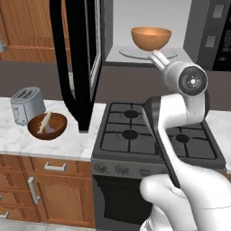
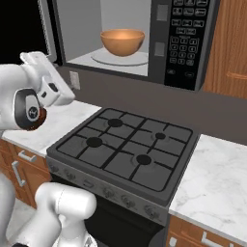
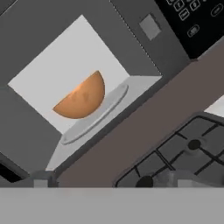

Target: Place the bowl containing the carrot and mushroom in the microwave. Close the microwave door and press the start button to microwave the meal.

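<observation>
Now my end effector (image 3: 109, 181) hangs empty with its fingers spread wide, back from the open microwave (image 2: 144, 43) and above the stove (image 2: 125, 149). Ahead of it and a little higher, the bowl (image 3: 83, 98) sits on the round turntable (image 3: 94, 120) inside the pale cavity, well apart from my fingers. The microwave door (image 1: 76, 63) stands swung open off to my left, over the worktop (image 1: 27, 140).

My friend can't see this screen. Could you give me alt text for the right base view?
An orange bowl sits on the turntable inside an open microwave above a black stove. A white robot arm rises at the left.
</observation>
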